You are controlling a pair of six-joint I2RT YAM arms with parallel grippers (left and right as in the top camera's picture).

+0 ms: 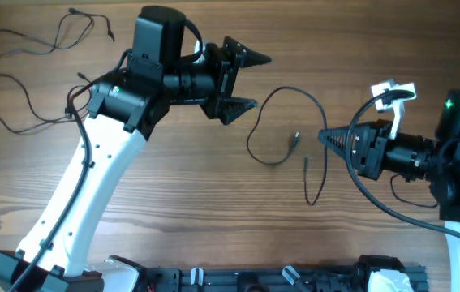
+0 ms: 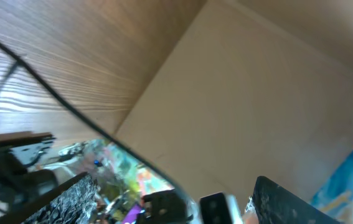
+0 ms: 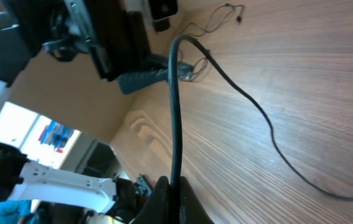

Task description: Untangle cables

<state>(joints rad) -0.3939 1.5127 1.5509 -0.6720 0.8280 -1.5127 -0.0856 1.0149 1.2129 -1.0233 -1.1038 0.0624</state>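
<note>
Grip status was checked first. The right gripper [image 1: 324, 135] was closed on the centre cable [image 1: 251, 144], pinching it partway along its length. The right wrist view showed the strand leaving the closed fingertips. The left gripper [image 1: 262, 81] had its jaws apart with nothing visible between them from overhead, one finger toward the far edge of the table [image 1: 181, 211] and one toward the near edge. A dark strand crossed close to the left wrist lens; whether it was a task cable or the arm's own lead could not be told.

Location of the work: from the pinch point, one run of the centre cable arched toward the left gripper, looped down and ended in a free plug [image 1: 294, 139] hanging in the air between the two grippers. The other run dropped toward the near edge, turned back and ended in a second plug [image 1: 307, 162] just beside the first. No knot was visible in it. The far cables [image 1: 92, 19] lay well apart, at the corner beyond the left arm.

Governing relation: the arch lay just beside the left gripper's near-edge fingertip, on the side facing the right arm, and the loop's long axis ran far-to-near. The left arm was judged the nearer free effector. A short reach toward the right arm would probably bring the strand between its jaws.
</note>
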